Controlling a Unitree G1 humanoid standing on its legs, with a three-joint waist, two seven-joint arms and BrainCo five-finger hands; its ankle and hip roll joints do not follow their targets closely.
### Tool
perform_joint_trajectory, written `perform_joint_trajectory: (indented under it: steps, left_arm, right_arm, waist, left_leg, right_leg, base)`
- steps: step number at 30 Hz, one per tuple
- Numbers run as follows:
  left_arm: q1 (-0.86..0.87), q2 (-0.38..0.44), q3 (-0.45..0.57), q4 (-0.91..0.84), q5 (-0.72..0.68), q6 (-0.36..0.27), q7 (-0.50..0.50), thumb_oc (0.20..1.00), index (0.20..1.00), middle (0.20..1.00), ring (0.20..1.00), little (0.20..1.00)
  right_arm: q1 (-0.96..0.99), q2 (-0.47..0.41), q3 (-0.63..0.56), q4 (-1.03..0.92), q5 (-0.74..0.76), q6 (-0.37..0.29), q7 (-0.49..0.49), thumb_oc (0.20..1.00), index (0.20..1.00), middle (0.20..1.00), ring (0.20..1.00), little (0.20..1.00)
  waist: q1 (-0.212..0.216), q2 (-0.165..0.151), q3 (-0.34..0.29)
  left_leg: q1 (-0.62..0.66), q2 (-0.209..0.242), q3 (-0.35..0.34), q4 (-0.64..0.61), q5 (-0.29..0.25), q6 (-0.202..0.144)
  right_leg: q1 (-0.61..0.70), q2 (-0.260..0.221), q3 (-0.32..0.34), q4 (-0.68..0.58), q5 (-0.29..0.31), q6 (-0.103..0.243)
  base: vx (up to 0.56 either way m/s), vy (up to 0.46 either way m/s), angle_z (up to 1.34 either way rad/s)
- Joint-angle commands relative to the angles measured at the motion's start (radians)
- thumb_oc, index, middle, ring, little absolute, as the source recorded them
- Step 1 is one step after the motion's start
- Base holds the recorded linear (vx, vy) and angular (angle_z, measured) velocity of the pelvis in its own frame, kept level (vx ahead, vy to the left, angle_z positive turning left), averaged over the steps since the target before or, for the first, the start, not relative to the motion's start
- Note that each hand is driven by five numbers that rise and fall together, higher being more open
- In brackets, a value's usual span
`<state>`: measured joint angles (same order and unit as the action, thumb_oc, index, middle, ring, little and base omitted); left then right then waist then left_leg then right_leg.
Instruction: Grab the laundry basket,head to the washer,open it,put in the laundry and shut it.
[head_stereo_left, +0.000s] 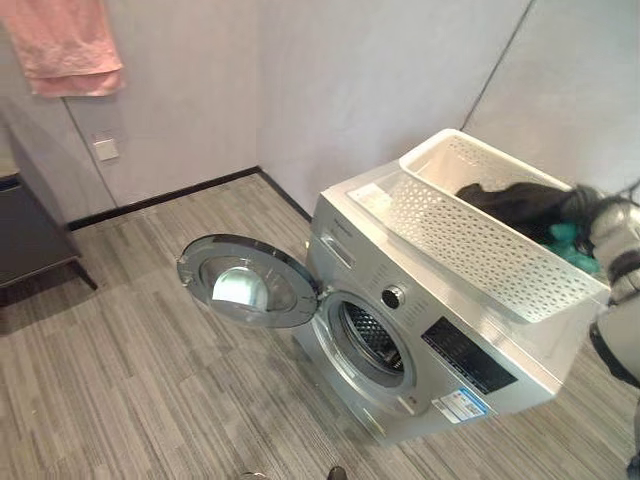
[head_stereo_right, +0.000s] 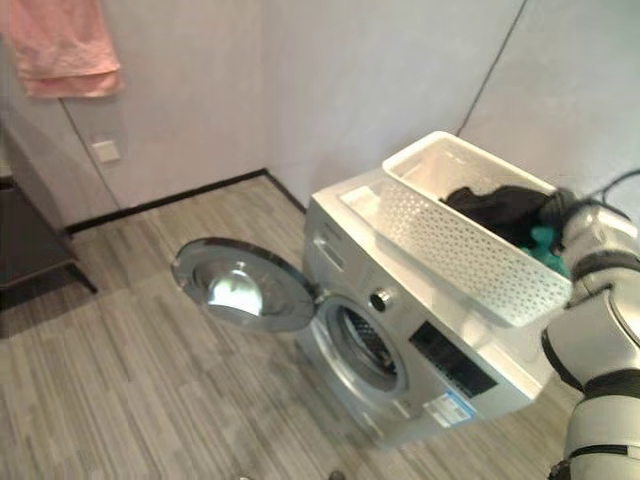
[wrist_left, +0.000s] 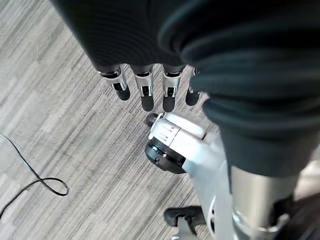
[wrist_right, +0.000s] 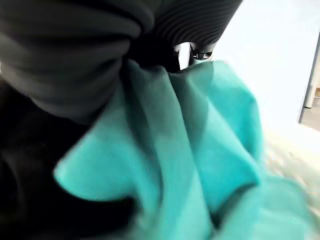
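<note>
Silver-grey metal covers the front-loading washing machine (head_stereo_left: 420, 340) we see standing on a striped grey floor (head_stereo_left: 150, 380) near the corner of a pale-walled room. Its round door (head_stereo_left: 247, 281) is swung wide open to our left, leaving the dark drum opening (head_stereo_left: 372, 343) exposed.

On top of the washer rests a white perforated plastic laundry basket (head_stereo_left: 470, 240). Inside it, toward the far right end, lie a black garment (head_stereo_left: 515, 205) and a teal garment (head_stereo_left: 572, 245).

We reach into that end of the basket with our right robot hand (head_stereo_right: 556, 208); in the right wrist view its fingers are buried in the folds of the teal cloth, which bunches right against the dark ribbed cover with the black cloth beside it, so we cannot tell whether the fingers are curled or straight.

Our left robot hand (wrist_left: 145, 90) hangs over the floor, away from the washer, its fingers straight and relaxed, holding nothing.

A pink towel (head_stereo_left: 65, 45) hangs on the wall at upper left, above a white wall socket (head_stereo_left: 105, 149), and a dark piece of furniture (head_stereo_left: 25, 230) stands at the left edge.
</note>
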<state>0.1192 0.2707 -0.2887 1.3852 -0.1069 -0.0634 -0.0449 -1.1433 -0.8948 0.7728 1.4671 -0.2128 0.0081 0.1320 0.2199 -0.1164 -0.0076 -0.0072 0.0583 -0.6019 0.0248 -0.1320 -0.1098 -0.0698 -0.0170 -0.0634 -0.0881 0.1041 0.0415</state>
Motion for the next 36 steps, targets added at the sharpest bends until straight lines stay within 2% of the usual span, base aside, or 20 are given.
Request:
perform_joint_trajectory:
  steps: [1,8,15,23,29,36]
  left_arm:
    - [-0.057,0.041,0.0,0.055,0.028,-0.021,-0.018,1.0,1.0,1.0,1.0,1.0]
    - [-0.057,0.03,-0.019,0.052,0.023,-0.029,-0.012,1.0,1.0,1.0,1.0,1.0]
    - [-0.078,0.026,-0.045,0.041,0.012,-0.038,0.003,1.0,1.0,1.0,1.0,1.0]
    - [-0.074,0.029,-0.038,0.036,0.007,-0.036,0.0,1.0,1.0,1.0,1.0,1.0]
    - [-0.054,0.029,-0.028,0.035,0.0,-0.036,-0.011,1.0,1.0,1.0,1.0,1.0]
    - [-0.05,0.028,-0.022,0.003,-0.032,-0.046,-0.014,1.0,1.0,1.0,1.0,1.0]
  right_arm:
    - [-0.131,-0.089,0.058,0.019,-0.004,-0.005,0.0,1.0,1.0,1.0,1.0,1.0]
    - [-0.217,-0.06,0.064,0.002,0.085,-0.011,-0.013,1.0,1.0,1.0,1.0,1.0]
    - [-0.373,-0.006,0.126,-0.019,0.159,-0.016,-0.025,1.0,1.0,1.0,1.0,1.0]
    - [-0.344,0.033,0.131,0.0,0.147,-0.009,0.004,1.0,1.0,1.0,1.0,1.0]
    - [-0.278,0.022,0.121,0.011,0.1,-0.006,0.018,1.0,1.0,1.0,1.0,1.0]
    - [-0.23,-0.053,0.13,0.016,0.075,-0.008,0.035,1.0,1.0,1.0,1.0,1.0]
  waist:
    - [0.012,-0.03,0.006]
    - [0.013,-0.029,-0.003]
    - [0.019,-0.039,-0.012]
    - [0.041,-0.045,-0.001]
    - [0.057,-0.029,0.021]
    - [0.065,-0.006,0.051]
  left_leg:
    - [0.064,0.004,0.045,-0.106,0.074,0.029]
    - [0.066,0.005,0.042,-0.107,0.075,0.027]
    - [0.066,0.007,0.035,-0.108,0.075,0.023]
    - [0.056,0.008,0.022,-0.106,0.079,0.02]
    - [0.039,0.007,0.012,-0.107,0.088,0.017]
    - [0.0,-0.005,0.005,-0.106,0.109,0.012]
  right_leg:
    - [0.035,-0.064,0.018,0.028,-0.102,0.039]
    - [0.049,-0.06,0.013,0.021,-0.105,0.035]
    - [0.056,-0.059,0.003,0.015,-0.106,0.033]
    - [0.051,-0.059,-0.012,0.019,-0.106,0.033]
    - [0.043,-0.059,-0.022,0.015,-0.105,0.034]
    - [0.023,-0.06,-0.032,0.009,-0.102,0.035]
  base:
    - [0.02,-0.032,0.13]
    - [0.0,-0.003,0.02]
    - [0.0,0.004,0.04]
    - [0.0,0.002,0.02]
    - [-0.01,-0.005,0.08]
    - [-0.03,-0.01,0.06]
